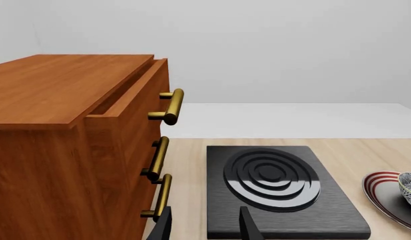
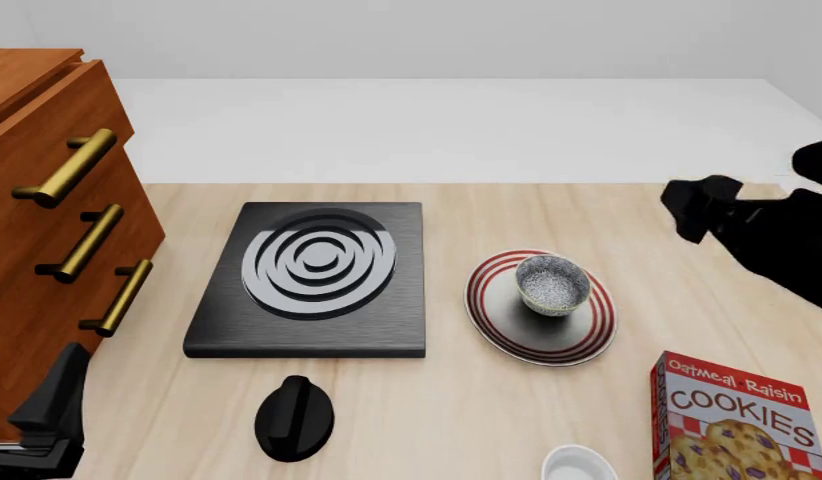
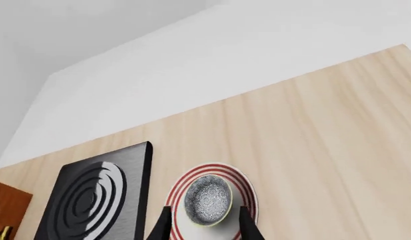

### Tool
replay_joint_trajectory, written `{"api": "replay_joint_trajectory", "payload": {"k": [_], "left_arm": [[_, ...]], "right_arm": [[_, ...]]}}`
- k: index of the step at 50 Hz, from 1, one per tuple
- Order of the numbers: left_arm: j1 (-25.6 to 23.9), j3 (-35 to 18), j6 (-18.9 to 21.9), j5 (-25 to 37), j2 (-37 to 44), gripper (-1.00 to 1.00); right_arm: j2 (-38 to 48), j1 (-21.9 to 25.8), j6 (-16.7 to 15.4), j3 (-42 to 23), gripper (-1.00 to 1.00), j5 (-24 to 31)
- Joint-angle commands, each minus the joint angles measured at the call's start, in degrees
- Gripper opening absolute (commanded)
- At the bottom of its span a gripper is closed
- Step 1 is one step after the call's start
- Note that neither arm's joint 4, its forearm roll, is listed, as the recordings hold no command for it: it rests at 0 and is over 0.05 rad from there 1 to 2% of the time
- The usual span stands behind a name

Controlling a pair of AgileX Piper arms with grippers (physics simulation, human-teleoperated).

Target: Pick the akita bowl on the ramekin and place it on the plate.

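Front view: speckled round akita bowl [image 2: 553,283] upright on red-ringed plate [image 2: 507,328]; plain white ramekin [image 2: 579,466] apart; both jaws open, empty.

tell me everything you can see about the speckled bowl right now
The akita bowl is small and round, with a dark grey-and-white speckled pattern inside and out and a pale rim. It looks ceramic and empty. It sits upright on the red-ringed plate, toward the plate's far side rather than centred. Nothing else touches it; neither gripper holds it.

The ramekin [image 2: 578,466] and cookie box [image 2: 742,420] are cropped by the front view's lower edge.
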Motion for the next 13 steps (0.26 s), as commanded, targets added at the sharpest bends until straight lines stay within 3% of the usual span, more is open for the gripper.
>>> {"api": "replay_joint_trajectory", "payload": {"k": [1, 5, 6, 7, 10, 12, 13], "left_arm": [[0.00, -0.06, 0.00, 0.39, -0.34, 1.00], [0.00, -0.06, 0.01, 0.39, -0.34, 1.00], [0.00, -0.13, 0.01, 0.51, -0.38, 1.00], [0.00, -0.17, 0.00, 0.56, -0.40, 1.00], [0.00, -0.12, 0.00, 0.49, -0.38, 1.00], [0.00, -0.06, 0.03, 0.42, -0.34, 1.00], [0.00, -0.06, 0.03, 0.42, -0.34, 1.00]], "right_arm": [[-23.10, -0.34, -5.27, -2.23, 1.00, 15.69], [-30.15, 0.25, -10.13, -3.43, 1.00, 20.45], [-32.01, 1.54, -14.19, -4.12, 1.00, 21.96], [-33.04, 1.75, -16.15, -4.20, 1.00, 22.92], [-35.63, 1.88, -14.06, -4.01, 1.00, 24.55], [-39.93, 1.32, -18.06, -4.74, 1.00, 27.87], [-39.95, 1.32, -18.07, -4.74, 1.00, 27.91]]}}
